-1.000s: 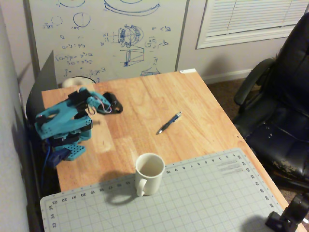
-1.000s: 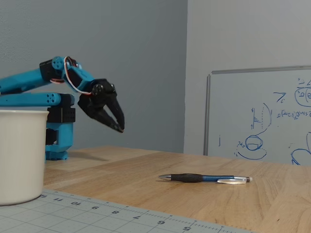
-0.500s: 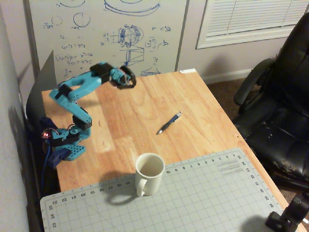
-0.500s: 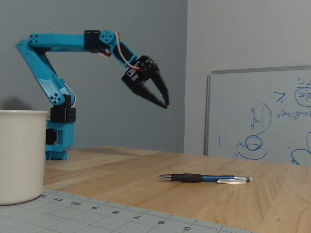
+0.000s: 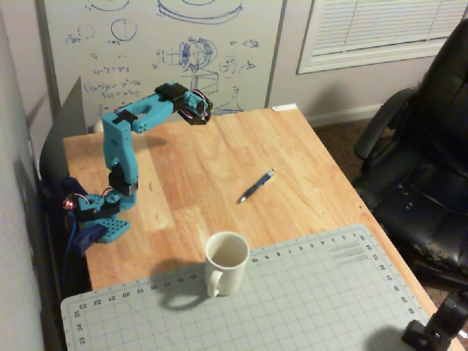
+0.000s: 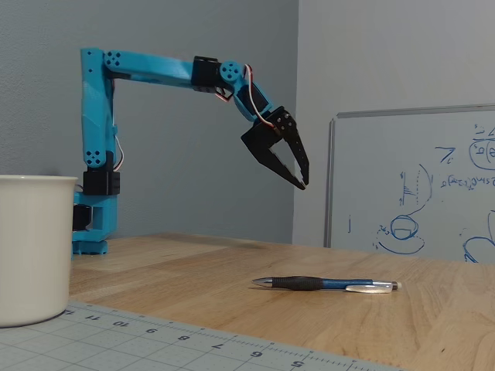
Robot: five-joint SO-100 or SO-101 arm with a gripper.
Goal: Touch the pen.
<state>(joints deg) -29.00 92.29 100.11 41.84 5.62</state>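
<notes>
Spreading across both fixed views, a wooden table (image 5: 205, 153) is seen, with a whiteboard (image 5: 161, 51) marked in blue behind it and a black chair (image 5: 424, 168) at its right side in the high view. A grey gridded mat (image 5: 292, 300) is laid over the near end of the table, its numbered edge also seen in the low view (image 6: 155, 340).

A blue arm (image 5: 121, 146) is mounted at the left edge of the table in the high view; its upper part is bent forward and carried well above the wood. In the low view the arm (image 6: 97, 139) is seen reaching rightward, ending in the black tool (image 6: 298, 179), which is held high in the air and pointed downward. Its fingers are seen closed together at the tips, with nothing gripped between them.

A white mug (image 5: 225, 262) is stood upright at the mat's far edge, its handle turned toward the near left in the high view.

The pen (image 5: 257, 186) is laid flat on bare wood near the middle of the table, between the mug and the far edge, angled with its clip end toward the far right. In the low view the pen (image 6: 325, 284) is seen lying well below the tool and apart from it.
</notes>
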